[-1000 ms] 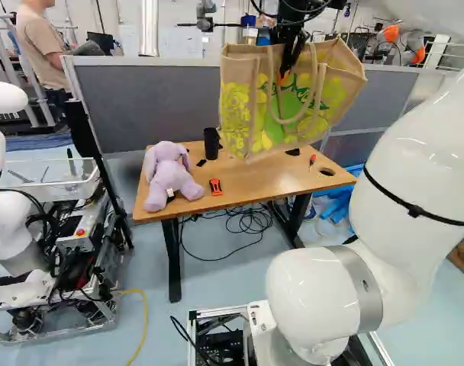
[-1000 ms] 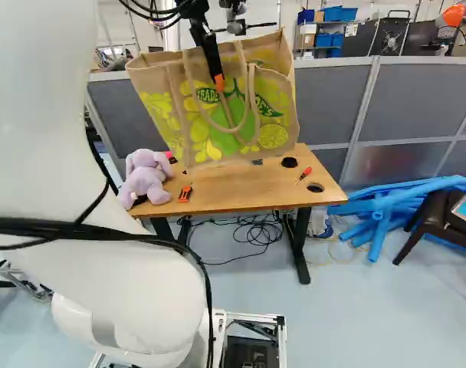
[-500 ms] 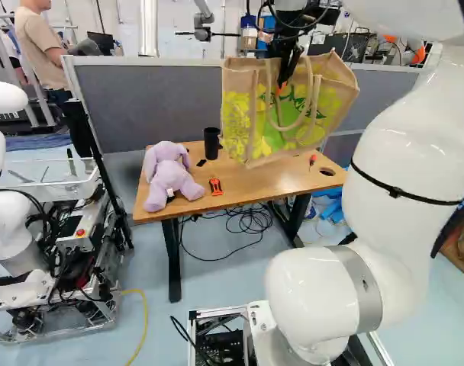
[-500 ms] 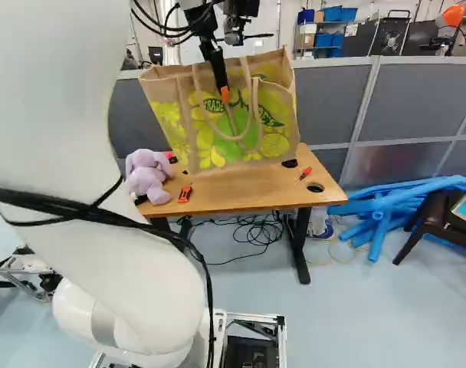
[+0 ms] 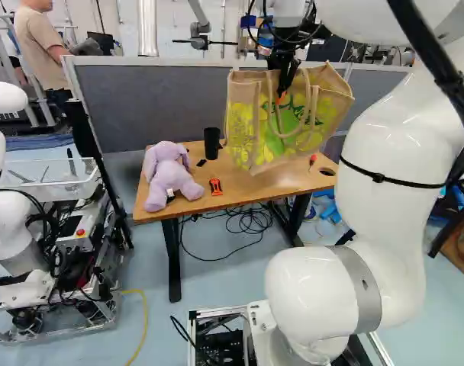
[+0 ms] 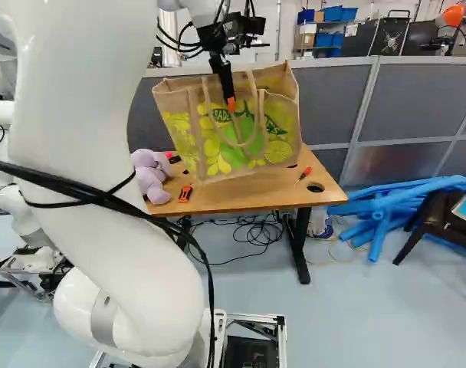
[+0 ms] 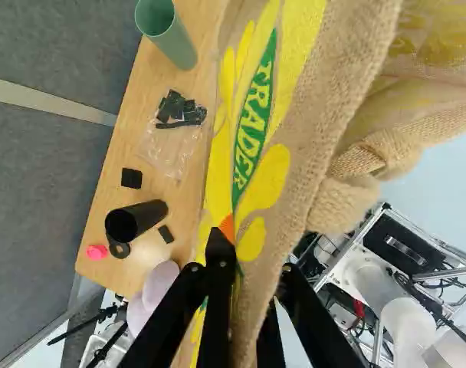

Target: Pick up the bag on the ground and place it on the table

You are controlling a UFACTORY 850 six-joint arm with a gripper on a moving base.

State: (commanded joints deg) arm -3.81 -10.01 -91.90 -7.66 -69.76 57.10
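The tan jute bag with a yellow-green fruit print [image 5: 281, 130] hangs upright and slightly tilted from my gripper [image 5: 280, 93], which is shut on its upper part by the handles. In the right base view the bag [image 6: 229, 134] is seen against the wooden table [image 6: 218, 201], its bottom overlapping the tabletop; whether they touch I cannot tell. Seen from the wrist, bag fabric [image 7: 294, 146] runs along and ahead of the gripper [image 7: 248, 264] and partly hides the fingers, with an orange pad showing against the print.
On the table are a purple plush toy [image 5: 169, 177], a black cup [image 5: 211, 142], an orange-black tool [image 5: 216, 187], a red screwdriver [image 6: 304, 174] and a green cup [image 7: 165, 31]. Grey partitions [image 6: 325, 103] stand behind. Another robot [image 5: 11, 229] stands at the left of the left base view.
The arm has lowered with the bag held in its gripper, so the bag hangs lower over the table area. The base and the tabletop objects have stayed in place.
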